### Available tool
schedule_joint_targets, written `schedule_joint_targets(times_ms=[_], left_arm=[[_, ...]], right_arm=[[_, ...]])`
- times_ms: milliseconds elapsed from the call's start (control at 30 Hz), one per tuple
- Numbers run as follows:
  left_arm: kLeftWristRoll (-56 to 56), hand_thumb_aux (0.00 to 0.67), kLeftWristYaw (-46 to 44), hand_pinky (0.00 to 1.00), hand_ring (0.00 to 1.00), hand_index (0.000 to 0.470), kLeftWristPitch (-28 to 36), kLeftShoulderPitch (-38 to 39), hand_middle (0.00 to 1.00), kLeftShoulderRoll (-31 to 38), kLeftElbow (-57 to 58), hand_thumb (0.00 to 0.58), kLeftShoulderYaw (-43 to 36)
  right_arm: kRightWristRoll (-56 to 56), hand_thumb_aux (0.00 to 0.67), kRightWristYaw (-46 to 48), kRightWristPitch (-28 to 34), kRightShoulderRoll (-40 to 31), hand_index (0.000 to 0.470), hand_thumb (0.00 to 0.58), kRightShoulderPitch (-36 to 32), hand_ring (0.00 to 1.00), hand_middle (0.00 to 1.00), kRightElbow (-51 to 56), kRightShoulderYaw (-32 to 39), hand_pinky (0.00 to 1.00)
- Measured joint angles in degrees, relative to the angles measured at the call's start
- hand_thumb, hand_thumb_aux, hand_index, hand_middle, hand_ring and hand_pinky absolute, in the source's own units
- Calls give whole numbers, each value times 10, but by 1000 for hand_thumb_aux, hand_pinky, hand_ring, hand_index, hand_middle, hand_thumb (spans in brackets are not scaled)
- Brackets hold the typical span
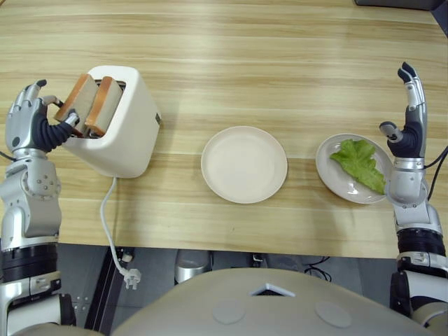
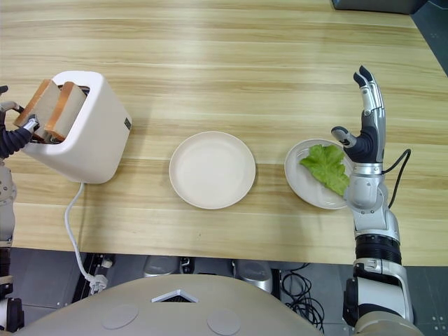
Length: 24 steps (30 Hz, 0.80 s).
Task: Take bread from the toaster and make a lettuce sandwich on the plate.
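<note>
Wood-grain table (image 1: 280, 56); left hand (image 1: 31, 119) seemingly pinching bread slice (image 1: 78, 98) in rounded toaster (image 1: 129, 129); right hand (image 1: 409, 126) splayed.

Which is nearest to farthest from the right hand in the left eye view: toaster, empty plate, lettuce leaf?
1. Lettuce leaf, on the small plate beside the right hand.
2. Empty plate, at the table's middle.
3. Toaster, far left.

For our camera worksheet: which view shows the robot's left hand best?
The left eye view: the whole left hand sits beside the toaster. The right eye view catches just a sliver at its left edge.
</note>
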Motion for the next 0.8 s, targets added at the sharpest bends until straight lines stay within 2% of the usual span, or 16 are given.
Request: schedule_joint_targets(times_ms=[67,100,133,167,400,567,700,800], left_arm=[[-1,670,2,0,0,460,-1,0,0,0,-9,580,3],[-1,670,4,541,541,460,0,-1,541,0,-14,580,6],[-1,670,4,541,541,460,0,-1,541,0,-19,580,9],[-1,670,6,1000,1000,460,2,-1,1000,0,-29,580,13],[31,670,46,1000,1000,460,21,-17,1000,15,-102,580,60],[49,670,81,1000,1000,460,15,-63,1000,17,-187,580,81],[6,670,60,1000,1000,460,-12,-108,1000,-8,-266,580,56],[-72,670,4,1000,1000,460,-27,-139,1000,-40,-315,580,-5]], right_arm=[[-1,0,-3,0,1,0,0,-3,0,0,5,3,0],[-3,0,-5,0,1,0,0,-5,0,0,10,7,0],[-7,0,-7,0,1,0,0,-6,0,0,14,10,0],[-11,0,-9,0,1,0,0,-8,0,0,21,14,0],[-89,0,-63,21,-36,0,0,-16,0,0,73,43,0],[-203,0,-203,68,-94,0,0,-16,0,0,150,94,0],[-273,0,-318,121,-122,0,0,-14,0,0,212,148,0],[-306,0,-385,152,-138,0,0,-13,0,0,245,185,0]])
